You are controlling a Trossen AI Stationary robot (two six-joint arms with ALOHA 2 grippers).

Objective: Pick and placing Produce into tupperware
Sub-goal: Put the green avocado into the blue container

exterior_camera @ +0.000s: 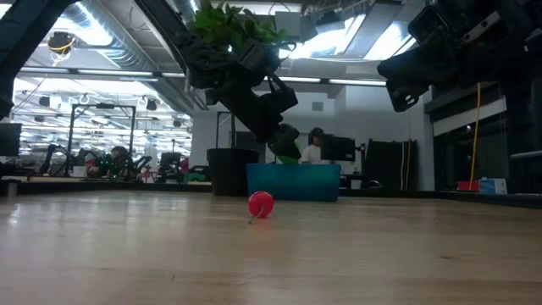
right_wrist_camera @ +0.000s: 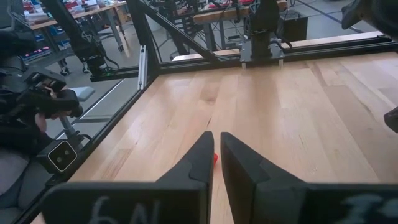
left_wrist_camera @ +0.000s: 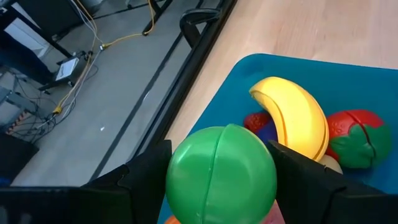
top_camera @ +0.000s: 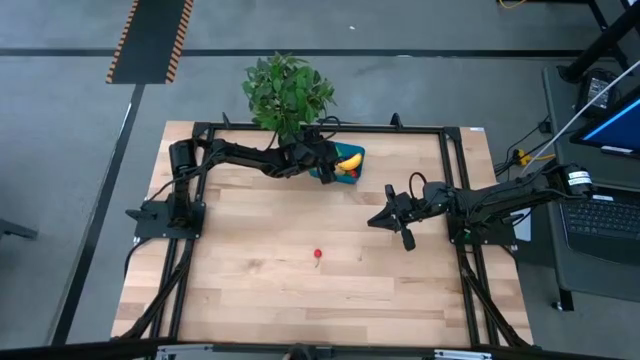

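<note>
The teal tupperware (top_camera: 352, 170) stands near the table's far edge, beside the potted plant. In the left wrist view the tupperware (left_wrist_camera: 367, 81) holds a yellow banana (left_wrist_camera: 298, 115), a red strawberry-like piece (left_wrist_camera: 357, 137) and other pieces. My left gripper (top_camera: 325, 165) is over the tupperware's left end, shut on a round green piece (left_wrist_camera: 221, 174). A small red piece (top_camera: 318, 255) lies alone on the table's middle, also seen as the red piece (exterior_camera: 261, 204) in the low view. My right gripper (top_camera: 392, 218) hangs above the table's right half, shut and holding nothing. My left gripper pinches the green piece (left_wrist_camera: 186, 180) between its two fingers (left_wrist_camera: 146, 177), one on each side of the ball. The fingers come slanting down from above. The piece is lifted clear, hanging over the tupperware's inside near its rim.
A leafy potted plant (top_camera: 287, 92) stands at the far edge, right behind the left gripper. A black frame rail (top_camera: 420, 127) runs round the table. Bare wood lies across the near half (top_camera: 300, 300). A person (exterior_camera: 315, 146) sits far off in the room.
</note>
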